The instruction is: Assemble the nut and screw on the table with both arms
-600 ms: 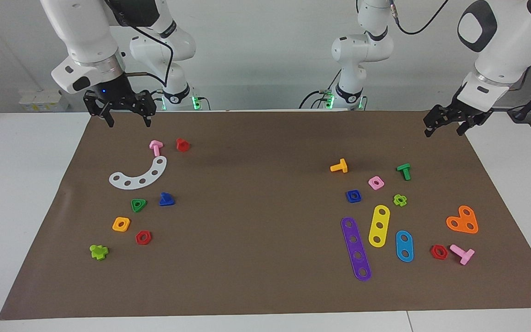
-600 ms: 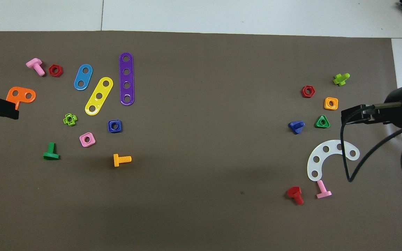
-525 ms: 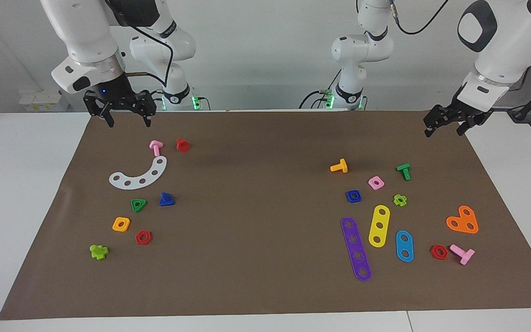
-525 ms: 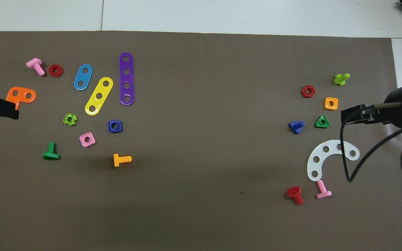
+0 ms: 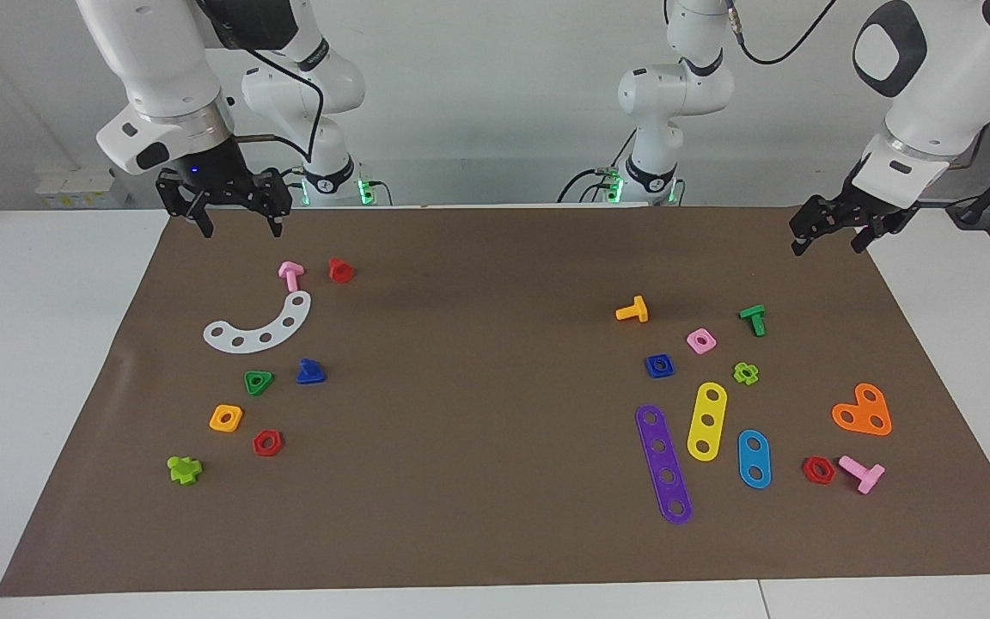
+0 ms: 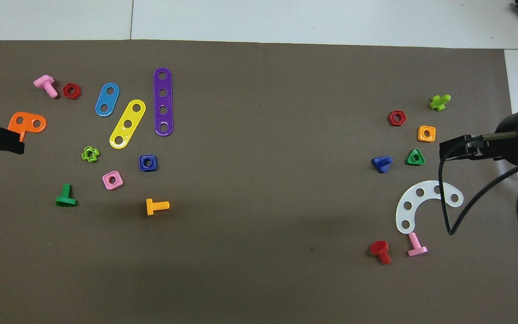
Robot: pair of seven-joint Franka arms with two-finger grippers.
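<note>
The right gripper (image 5: 237, 225) is hanging with fingers spread wide over the mat's (image 5: 495, 533) side at the right arm's end; the left gripper (image 5: 830, 239) is hovering open over the opposite side at the left arm's end. Between them the mat's middle is lying bare. The screw (image 5: 310, 371) is sitting beside a green triangle nut (image 5: 258, 382); the nut (image 5: 658, 365) is lying beside a pink nut (image 5: 700, 340). In the overhead view, a black cable (image 6: 459, 211) is looping over the white arc (image 6: 423, 204).

blue nut (image 5: 659, 366) flat, blue screw (image 5: 311, 372) seemingly tipped, well apart
</note>
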